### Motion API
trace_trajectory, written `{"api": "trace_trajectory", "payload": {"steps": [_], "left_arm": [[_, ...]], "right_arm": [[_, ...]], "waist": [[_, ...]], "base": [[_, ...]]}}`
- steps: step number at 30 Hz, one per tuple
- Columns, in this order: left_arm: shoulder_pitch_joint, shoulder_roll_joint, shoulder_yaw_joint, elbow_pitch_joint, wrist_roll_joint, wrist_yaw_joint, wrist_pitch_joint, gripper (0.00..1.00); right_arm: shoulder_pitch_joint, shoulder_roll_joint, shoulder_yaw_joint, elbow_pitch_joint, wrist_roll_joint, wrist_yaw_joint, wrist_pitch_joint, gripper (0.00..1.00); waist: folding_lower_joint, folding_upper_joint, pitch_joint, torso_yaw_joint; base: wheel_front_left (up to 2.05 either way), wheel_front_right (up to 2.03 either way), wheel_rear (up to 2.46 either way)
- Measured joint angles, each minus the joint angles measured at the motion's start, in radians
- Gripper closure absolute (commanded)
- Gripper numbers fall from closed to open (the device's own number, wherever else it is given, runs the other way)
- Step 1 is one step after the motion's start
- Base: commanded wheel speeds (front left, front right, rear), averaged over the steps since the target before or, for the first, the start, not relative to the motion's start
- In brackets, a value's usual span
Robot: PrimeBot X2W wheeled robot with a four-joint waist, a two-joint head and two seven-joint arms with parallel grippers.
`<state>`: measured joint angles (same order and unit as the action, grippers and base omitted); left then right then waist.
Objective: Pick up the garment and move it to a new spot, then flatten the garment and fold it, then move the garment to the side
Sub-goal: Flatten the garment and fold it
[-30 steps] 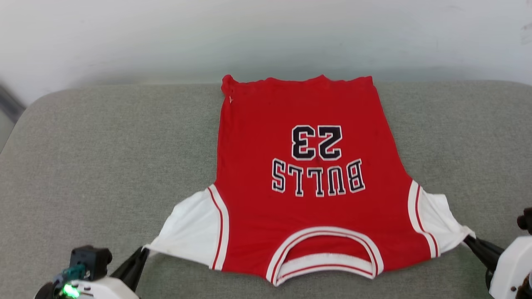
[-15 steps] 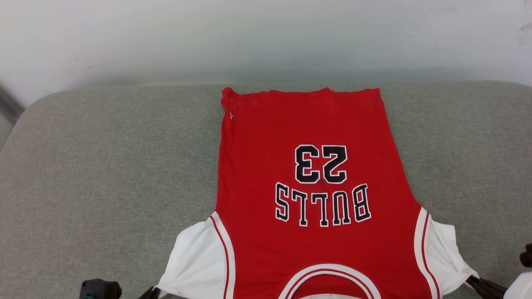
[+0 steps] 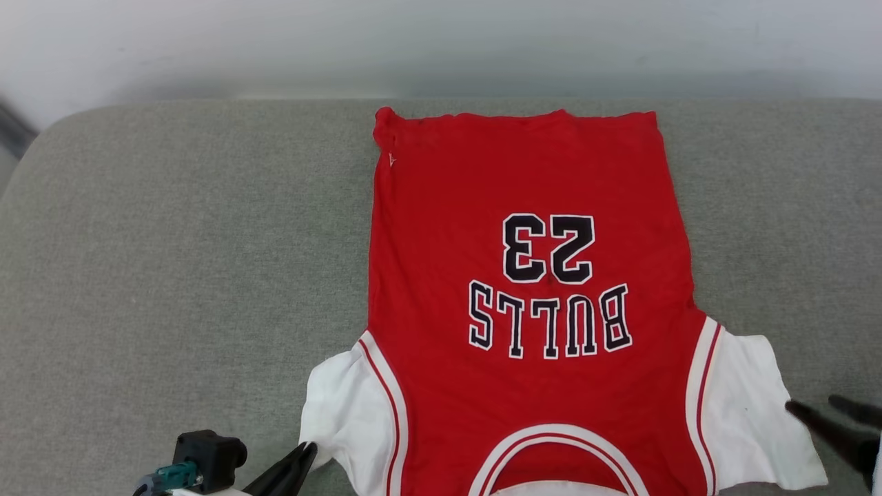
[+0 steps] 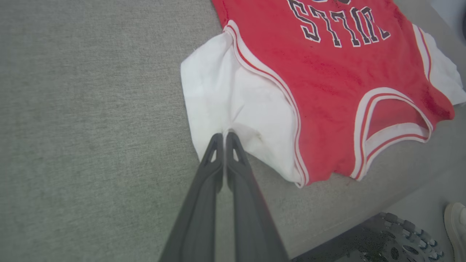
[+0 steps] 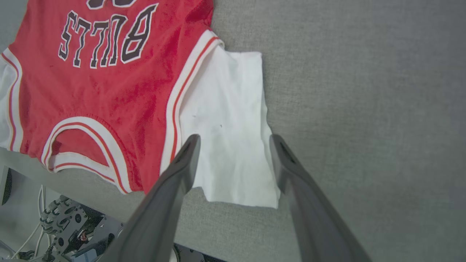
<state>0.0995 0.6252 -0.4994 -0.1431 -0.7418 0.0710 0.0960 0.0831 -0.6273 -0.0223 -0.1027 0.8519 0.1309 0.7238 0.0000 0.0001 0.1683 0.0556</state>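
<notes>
The garment [image 3: 530, 303], a red jersey with white sleeves and "BULLS 23" facing up, lies flat on the grey cushion [image 3: 172, 262], collar toward me and hem at the far side. My left gripper [image 3: 303, 455] is shut on the outer edge of the white left sleeve [image 4: 225, 94]; in the left wrist view the two fingers [image 4: 224, 137] pinch the cloth into a small pucker. My right gripper [image 3: 813, 403] stands open at the right sleeve's edge. In the right wrist view its fingers [image 5: 235, 140] straddle the flat white right sleeve [image 5: 225, 120] without gripping it.
The cushion's front edge runs just under the collar [image 4: 393, 120]. Below that edge are the robot's base [image 4: 397, 233] and a person's shoe [image 4: 455, 222]. A pale wall [image 3: 441, 41] rises behind the cushion. Bare cushion lies left of the garment.
My right gripper has opened and let go of the right sleeve, which now lies flat. The left gripper stays shut on the left sleeve. The head camera has shifted.
</notes>
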Motion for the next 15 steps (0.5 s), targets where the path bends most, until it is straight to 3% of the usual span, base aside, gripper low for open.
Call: {"api": "trace_trajectory", "payload": {"steps": [7,15], "left_arm": [[-0.010,0.026,-0.013,-0.143,0.021,0.024,0.055,1.00],[-0.084,0.029,-0.045,-0.283,0.076,0.034,0.112,1.00]], "right_arm": [[-0.219,0.018,-0.086,-0.074,0.014,0.000,0.239,0.00],[-0.642,0.069,-0.124,0.053,-0.136,0.000,0.532,0.00]], "waist": [[0.0002,0.0000,0.082,0.048],[0.0002,0.0000,0.209,0.133]], "base": [[0.00,0.00,0.00],[0.00,0.00,0.00]]}}
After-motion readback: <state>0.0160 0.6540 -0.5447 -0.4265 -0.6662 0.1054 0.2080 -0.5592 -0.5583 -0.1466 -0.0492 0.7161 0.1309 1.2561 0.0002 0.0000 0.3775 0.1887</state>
